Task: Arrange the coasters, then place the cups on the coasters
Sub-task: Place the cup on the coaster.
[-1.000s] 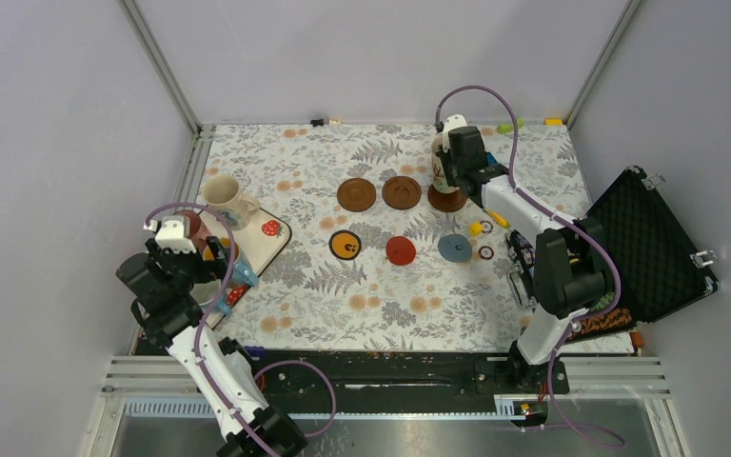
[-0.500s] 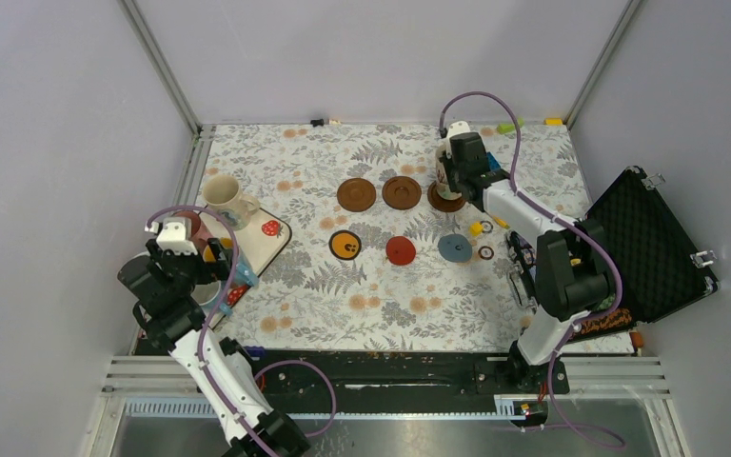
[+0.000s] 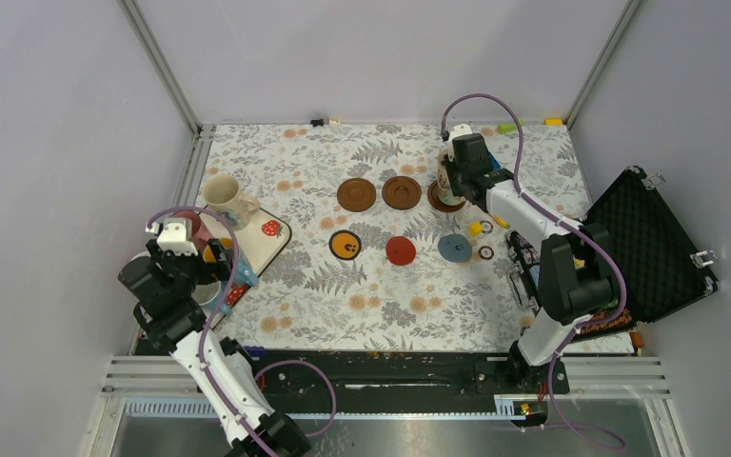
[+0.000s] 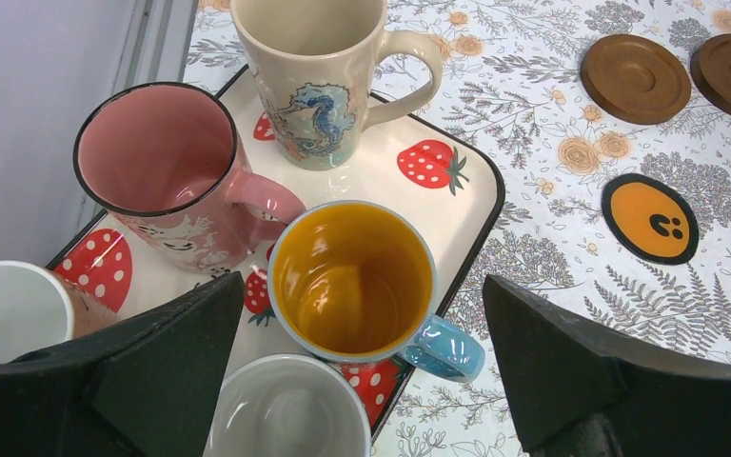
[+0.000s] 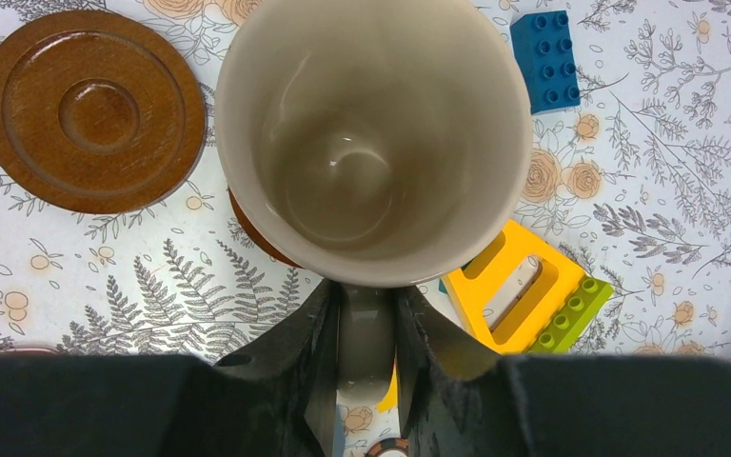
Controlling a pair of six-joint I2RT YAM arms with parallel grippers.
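— Lower left of the top view?
— The left gripper (image 4: pixel 362 354) hangs spread wide over the blue mug (image 4: pixel 352 276) on the tray (image 4: pixel 457 195), gripping nothing.
— Upper right?
— The right gripper (image 5: pixel 366 354) pinches the cream mug (image 5: pixel 371 133) by its handle above a brown coaster (image 5: pixel 252 233). It's the cup-placing step; next, likely seat it centred, then let go.

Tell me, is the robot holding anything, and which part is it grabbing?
The right tool holds a cream mug by its handle. The left tool is open, holding nothing.
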